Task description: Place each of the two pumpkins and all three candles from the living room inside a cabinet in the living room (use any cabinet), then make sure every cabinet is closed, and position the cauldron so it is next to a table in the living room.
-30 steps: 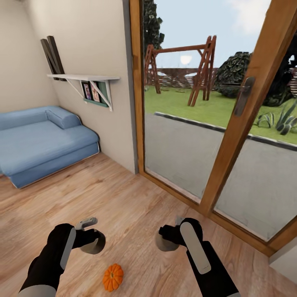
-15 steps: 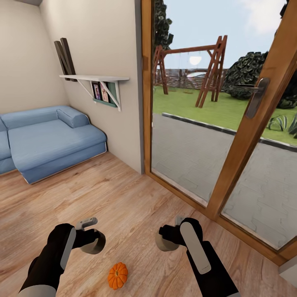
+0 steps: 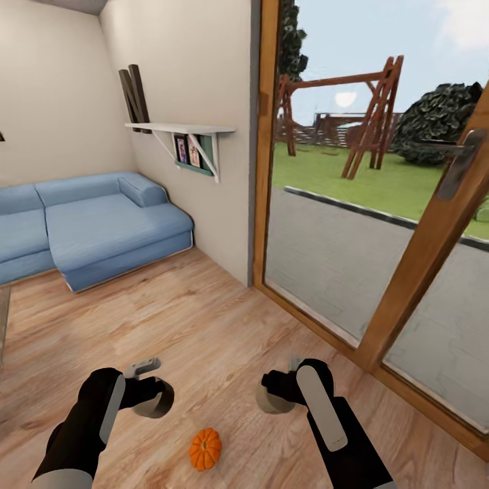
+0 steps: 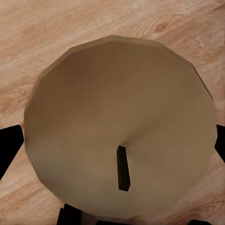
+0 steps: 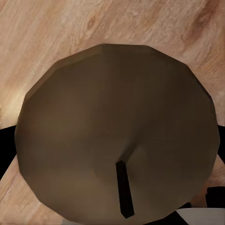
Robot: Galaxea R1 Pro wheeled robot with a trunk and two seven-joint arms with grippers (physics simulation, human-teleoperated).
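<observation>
Each gripper holds a candle, a stubby tan-grey cylinder, low over the wooden floor. My left gripper is shut on one candle. Its flat top and dark wick are close up in the left wrist view. My right gripper is shut on another candle, which the right wrist view shows from above. One small orange pumpkin lies on the floor between and just in front of the two grippers, touching neither. The cabinet and the cauldron are out of view, but a sliver of the table shows at the left edge.
A blue sofa stands against the far wall at the left. A white wall shelf with picture frames hangs beside it. A wood-framed glass door to the garden runs along the right. Bare wooden floor lies ahead.
The whole picture has slid to the right, so the camera has turned left and more sofa shows. Both arms keep their pose, still holding the candles.
</observation>
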